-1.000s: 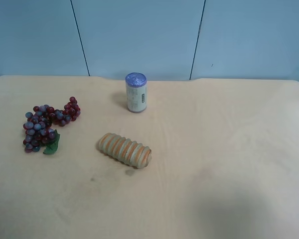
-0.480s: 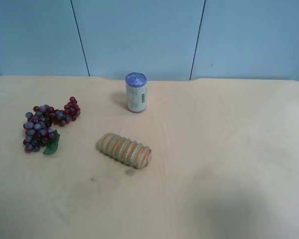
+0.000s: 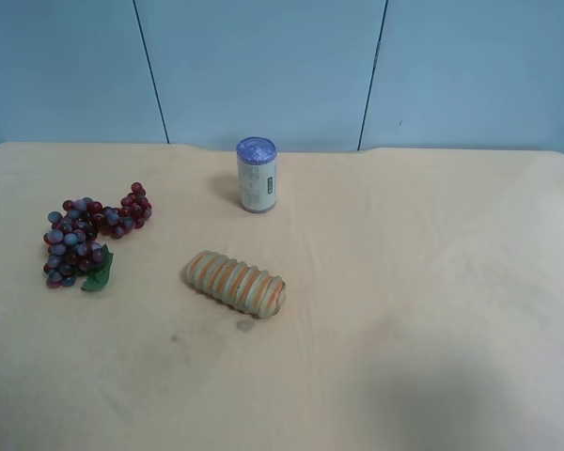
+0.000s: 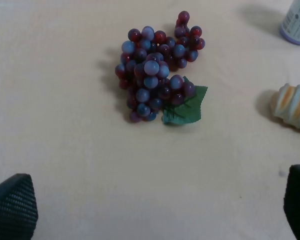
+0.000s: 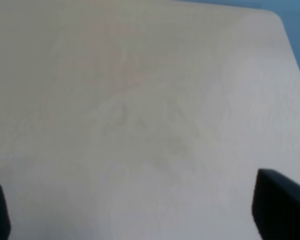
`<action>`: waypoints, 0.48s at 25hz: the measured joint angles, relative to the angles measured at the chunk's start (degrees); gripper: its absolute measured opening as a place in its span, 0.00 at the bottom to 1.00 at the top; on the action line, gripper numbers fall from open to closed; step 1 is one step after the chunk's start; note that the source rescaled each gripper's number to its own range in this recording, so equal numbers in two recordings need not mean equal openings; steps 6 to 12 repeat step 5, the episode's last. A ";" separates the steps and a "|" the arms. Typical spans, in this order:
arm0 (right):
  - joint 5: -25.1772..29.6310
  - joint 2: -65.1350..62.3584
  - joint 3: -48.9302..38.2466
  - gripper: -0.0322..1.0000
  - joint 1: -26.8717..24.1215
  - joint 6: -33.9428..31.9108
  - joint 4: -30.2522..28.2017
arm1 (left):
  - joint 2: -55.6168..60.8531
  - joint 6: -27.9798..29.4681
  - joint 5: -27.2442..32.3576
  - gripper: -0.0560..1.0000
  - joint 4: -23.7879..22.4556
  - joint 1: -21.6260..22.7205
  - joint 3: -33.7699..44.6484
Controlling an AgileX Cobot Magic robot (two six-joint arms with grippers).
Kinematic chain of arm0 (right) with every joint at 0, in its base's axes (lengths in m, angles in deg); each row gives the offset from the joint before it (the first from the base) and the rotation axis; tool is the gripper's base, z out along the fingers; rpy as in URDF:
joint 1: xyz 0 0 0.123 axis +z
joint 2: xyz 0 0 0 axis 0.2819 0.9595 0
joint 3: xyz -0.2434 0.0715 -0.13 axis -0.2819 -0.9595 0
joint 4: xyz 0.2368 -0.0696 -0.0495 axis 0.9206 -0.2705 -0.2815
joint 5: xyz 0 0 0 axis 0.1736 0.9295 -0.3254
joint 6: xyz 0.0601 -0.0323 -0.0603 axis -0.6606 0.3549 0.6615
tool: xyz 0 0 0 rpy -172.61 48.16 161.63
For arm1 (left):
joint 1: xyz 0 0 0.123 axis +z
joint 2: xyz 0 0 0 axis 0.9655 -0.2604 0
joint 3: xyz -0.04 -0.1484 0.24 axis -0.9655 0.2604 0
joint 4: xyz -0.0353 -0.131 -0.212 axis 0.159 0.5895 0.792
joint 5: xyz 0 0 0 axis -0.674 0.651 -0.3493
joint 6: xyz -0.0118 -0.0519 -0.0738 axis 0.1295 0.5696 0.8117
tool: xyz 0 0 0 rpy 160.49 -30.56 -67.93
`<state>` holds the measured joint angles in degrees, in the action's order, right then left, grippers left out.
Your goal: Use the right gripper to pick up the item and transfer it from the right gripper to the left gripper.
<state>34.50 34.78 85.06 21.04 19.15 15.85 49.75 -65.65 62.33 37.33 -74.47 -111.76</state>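
Grapes lie on the tabletop (image 3: 432, 282), no pincer touching them.

The grapes (image 3: 86, 235) sit at the exterior high view's left, leaf towards the lower edge, well apart from the can (image 3: 257, 175) and ribbed roll (image 3: 235, 283) near centre. The left pincer (image 4: 155, 210) is spread wide, grapes beyond it; the right pincer (image 5: 140, 210) is wide open over bare tabletop.

Both the left gripper (image 4: 152, 207) and right gripper (image 5: 135, 212) hold their fingers spread wide apart.
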 joint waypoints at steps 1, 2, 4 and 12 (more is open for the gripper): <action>0.00 0.00 0.00 0.92 0.00 0.00 0.00 | 0.00 0.00 0.00 1.00 0.00 0.00 0.00; 0.00 0.00 0.00 0.92 0.00 0.00 0.00 | 0.00 0.00 0.00 1.00 0.00 0.00 0.00; 0.00 0.00 0.00 0.92 0.00 0.00 0.00 | 0.00 0.00 0.00 1.00 0.00 0.00 0.00; 0.00 0.00 0.00 0.92 0.00 0.00 0.00 | 0.00 0.00 0.00 1.00 0.00 0.00 0.00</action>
